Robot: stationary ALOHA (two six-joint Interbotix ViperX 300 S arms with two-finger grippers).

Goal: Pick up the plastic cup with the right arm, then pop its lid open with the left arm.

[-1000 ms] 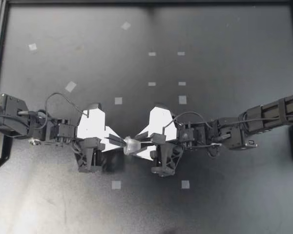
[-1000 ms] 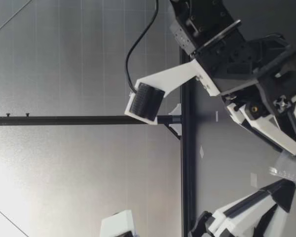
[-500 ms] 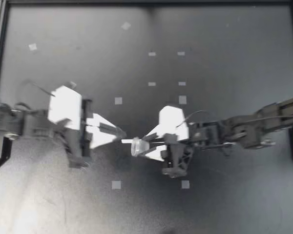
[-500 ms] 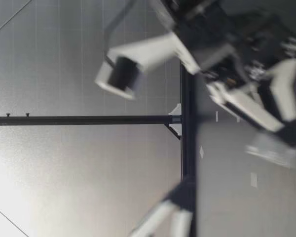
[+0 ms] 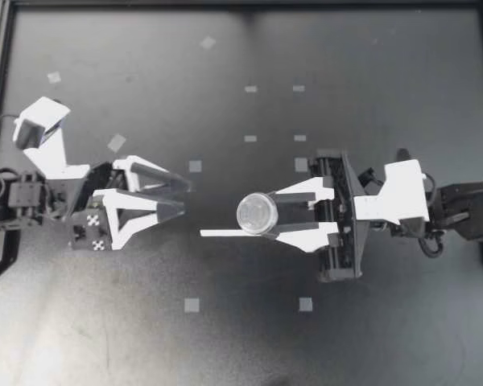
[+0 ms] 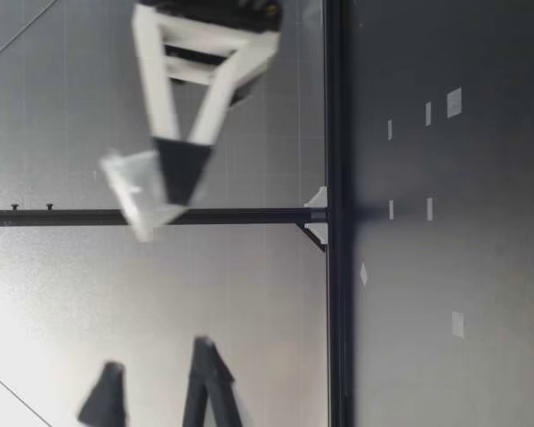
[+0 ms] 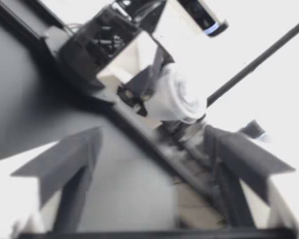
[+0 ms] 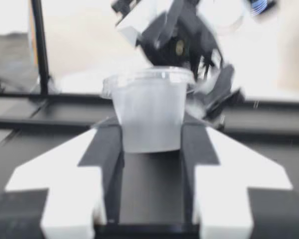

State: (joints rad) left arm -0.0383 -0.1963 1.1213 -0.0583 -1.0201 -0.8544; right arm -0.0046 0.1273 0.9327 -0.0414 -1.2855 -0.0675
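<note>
My right gripper is shut on a small clear lidded cup, held upright and seen from above as a round lid. My left gripper stands open a short way from the cup, with nothing between its fingers. In the low view the cup hangs high above the table in my right gripper, and my left gripper shows two dark fingertips set apart. In the right wrist view the cup sits between both fingers. In the left wrist view the cup is ahead of my spread fingers.
The black table carries several small pale tape squares, such as two near the front. A black frame rail runs along the far edge and the sides.
My left gripper has opened and drawn back to the left. My right gripper has lifted the cup well above the table and turned it upright.
</note>
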